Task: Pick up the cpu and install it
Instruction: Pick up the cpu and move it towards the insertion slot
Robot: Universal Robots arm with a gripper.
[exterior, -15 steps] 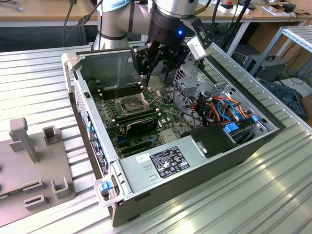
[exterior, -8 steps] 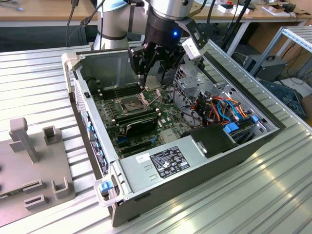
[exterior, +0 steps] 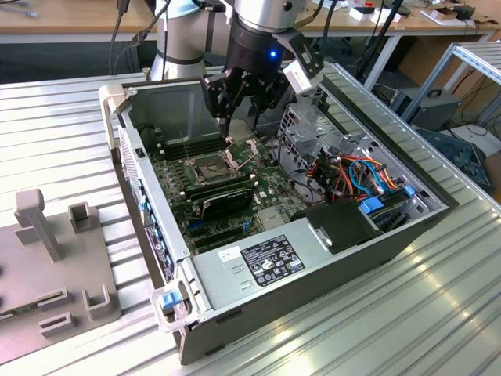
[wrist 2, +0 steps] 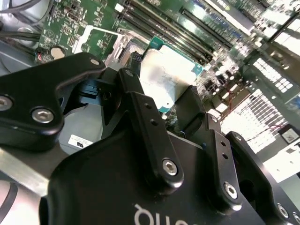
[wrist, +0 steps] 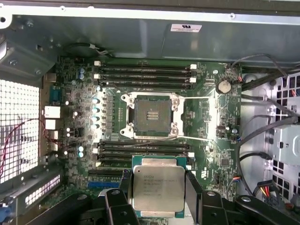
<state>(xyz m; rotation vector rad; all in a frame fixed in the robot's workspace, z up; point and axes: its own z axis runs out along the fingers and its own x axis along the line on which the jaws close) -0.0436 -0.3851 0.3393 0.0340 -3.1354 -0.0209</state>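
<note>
The pincer (exterior: 241, 129) is closed on the cpu (wrist: 157, 187), its two black fingers (wrist 2: 136, 96) pressing opposite edges of the chip, whose silver-grey top faces up. The chip hangs flat above the green motherboard (wrist: 206, 122) inside the open computer case (exterior: 117, 102), which stands in the middle of the ribbed metal bench (exterior: 63, 125). In the first wrist view the socket (wrist: 152, 115) lies bare, its bracket swung open, and the chip is over the memory slots just beside it, not touching. A grey fixture block (exterior: 47, 266) sits at the bench's edge on the exterior view's left.
</note>
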